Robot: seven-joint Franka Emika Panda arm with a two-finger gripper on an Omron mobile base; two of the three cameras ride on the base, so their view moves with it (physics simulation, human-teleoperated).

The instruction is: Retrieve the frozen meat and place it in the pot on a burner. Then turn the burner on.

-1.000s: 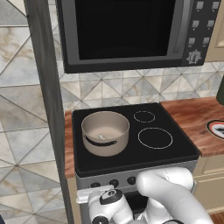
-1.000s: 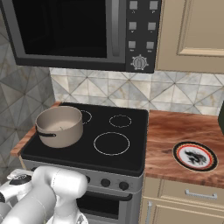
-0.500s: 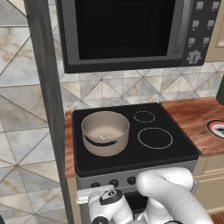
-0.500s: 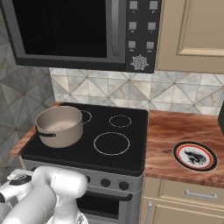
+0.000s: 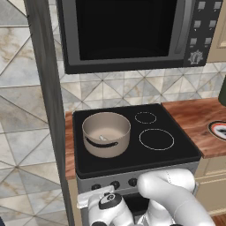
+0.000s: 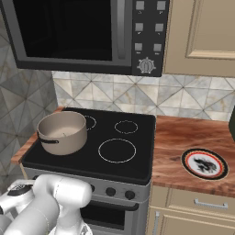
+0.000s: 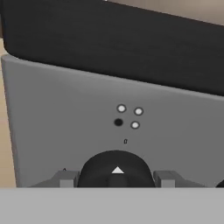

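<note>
**Fingers astride the stove knob**

The gripper (image 7: 116, 180) sits at the dark knob (image 7: 116, 168), one fingertip (image 7: 66, 179) on each side; whether they pinch it I cannot tell. The knob looks stiff and smooth, best held by its rim. A white triangle and a "0" mark the front panel (image 7: 52, 113). The frozen meat (image 5: 102, 137) lies in the pot (image 5: 106, 134) on the black stove top (image 5: 132, 152).
</note>
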